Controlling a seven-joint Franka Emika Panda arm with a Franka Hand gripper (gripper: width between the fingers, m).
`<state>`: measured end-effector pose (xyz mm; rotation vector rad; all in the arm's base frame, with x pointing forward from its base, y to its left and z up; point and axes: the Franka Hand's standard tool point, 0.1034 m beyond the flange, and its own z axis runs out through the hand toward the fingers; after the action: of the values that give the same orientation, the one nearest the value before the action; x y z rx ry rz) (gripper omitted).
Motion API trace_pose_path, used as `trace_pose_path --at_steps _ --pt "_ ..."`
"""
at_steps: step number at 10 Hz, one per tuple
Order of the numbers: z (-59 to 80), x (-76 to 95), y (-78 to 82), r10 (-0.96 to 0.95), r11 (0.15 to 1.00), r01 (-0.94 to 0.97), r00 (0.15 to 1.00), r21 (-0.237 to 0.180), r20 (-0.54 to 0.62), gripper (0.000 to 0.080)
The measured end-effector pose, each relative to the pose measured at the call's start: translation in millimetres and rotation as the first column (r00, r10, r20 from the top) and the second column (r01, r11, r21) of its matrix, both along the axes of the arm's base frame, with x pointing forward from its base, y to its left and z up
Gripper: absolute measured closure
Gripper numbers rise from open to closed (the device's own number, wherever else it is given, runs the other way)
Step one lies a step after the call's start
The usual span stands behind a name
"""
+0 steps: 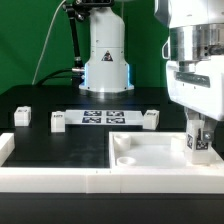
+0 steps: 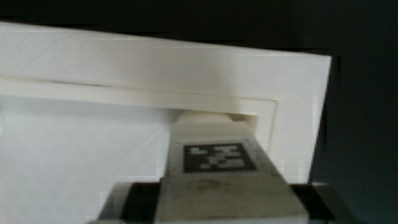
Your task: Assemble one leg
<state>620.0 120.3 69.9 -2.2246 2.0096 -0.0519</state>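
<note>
- Over the white panel (image 1: 160,152) corner, our gripper (image 1: 198,140) clenches the leg (image 1: 198,143), tag outward.
- We judge any tilt could jam it beside the hole.

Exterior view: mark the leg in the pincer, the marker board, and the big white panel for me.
leg (image 1: 198,143): exterior view, its tagged face below the pincer.
marker board (image 1: 105,117): exterior view, middle of the tag strip.
white panel (image 1: 160,158): exterior view, bare top surface.
</note>
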Motion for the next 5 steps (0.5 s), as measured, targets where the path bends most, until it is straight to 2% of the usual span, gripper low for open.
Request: trace_pose_path --at_steps 2,3,5 --pt "0.1 -0.3 2.4 -0.182 0.982 0.183 0.983 0.040 -0.019 0.0508" --pt "0.1 -0.3 2.9 -0.204 0.978 0.205 0.979 0.046 -0.022 0.0508" --pt "0.2 -0.1 2.5 -0.133 0.990 0.133 0.991 0.038 -0.012 0.0260"
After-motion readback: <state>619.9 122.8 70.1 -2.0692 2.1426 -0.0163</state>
